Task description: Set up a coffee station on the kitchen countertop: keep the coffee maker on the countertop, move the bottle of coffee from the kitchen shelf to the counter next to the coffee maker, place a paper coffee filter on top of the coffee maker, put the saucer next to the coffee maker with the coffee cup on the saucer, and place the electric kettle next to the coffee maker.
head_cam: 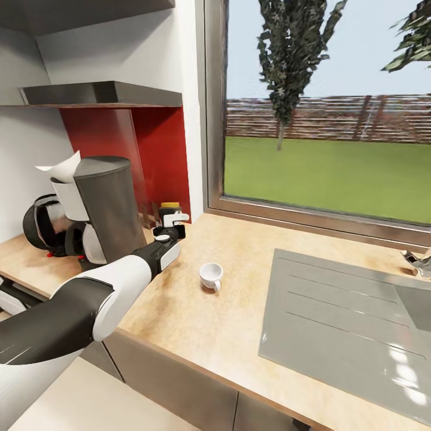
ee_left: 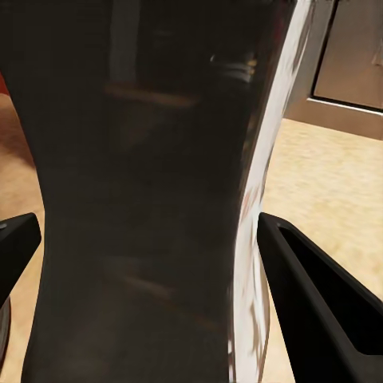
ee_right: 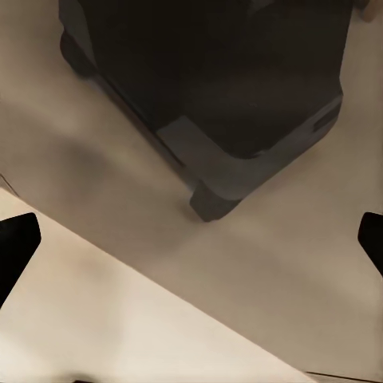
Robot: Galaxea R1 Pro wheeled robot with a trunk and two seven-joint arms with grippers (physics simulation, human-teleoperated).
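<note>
1. Nearest to the head camera is your left arm [head_cam: 78,305]. It reaches forward over the worktop [head_cam: 239,305] to the bottle of coffee [head_cam: 170,211].
2. The left tool [head_cam: 170,226] is at the bottle of coffee, just beside the coffee maker [head_cam: 108,206]. In the left wrist view a dark body [ee_left: 152,199] stands between the two fingers [ee_left: 319,303], which are spread on either side of it. You cannot tell whether they press on it.
3. The bottle of coffee stands on the worktop in front of the red wall panel [head_cam: 149,155], close to the right side of the coffee maker.
4. The paper coffee filter [head_cam: 63,167] sits on top of the white filter basket of the coffee maker.
5. The electric kettle [head_cam: 42,224] is on the worktop, to the left of the coffee maker and touching or nearly touching it.
6. The coffee cup [head_cam: 211,276] stands alone on the worktop, between the left tool and the sink [head_cam: 359,323].
7. The kitchen shelf [head_cam: 102,94] hangs above the coffee maker.
8. In the right wrist view the right tool's fingertips [ee_right: 16,247] are wide apart, over a pale floor and a dark wheeled base [ee_right: 215,88].
</note>
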